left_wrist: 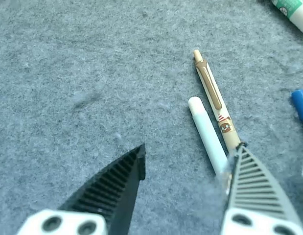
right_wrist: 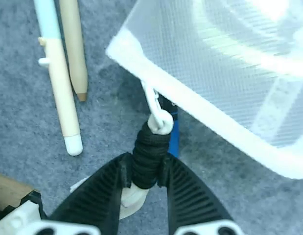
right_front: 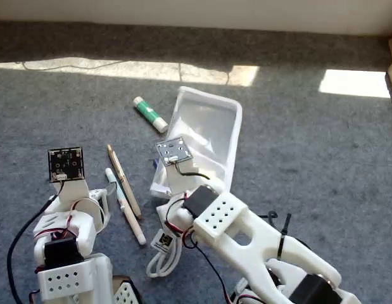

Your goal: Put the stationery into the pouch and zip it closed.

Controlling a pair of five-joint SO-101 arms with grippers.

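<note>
The grey felt-topped desk [right_front: 309,145] carried it all, and the clear mesh pouch [right_front: 208,126] lay flat in the middle of it. The right gripper [right_wrist: 147,161] sat at the pouch's near corner. Its jaws were clamped tight on the black-wrapped pull cord [right_wrist: 149,147], which hung from the white zip clip [right_wrist: 158,120] on the pouch's edge. A white loop [right_front: 159,259] trailed away from that corner beside the right arm, probably the rest of the same cord, though it was hard to be sure.

The left gripper [left_wrist: 190,147] hovered low on the far side of the pens from the pouch. Its jaws were spread wide and held nothing, and one tip was right over the pens.

The tan pen [left_wrist: 212,95] and the white pen [left_wrist: 207,132] lay side by side just beside the pouch's long edge, still outside it. The green glue stick [right_front: 149,114] rested near the pouch's far corner on that same side. A small blue item [right_wrist: 174,129] poked out from under the pouch's near corner, just behind the clip.
</note>
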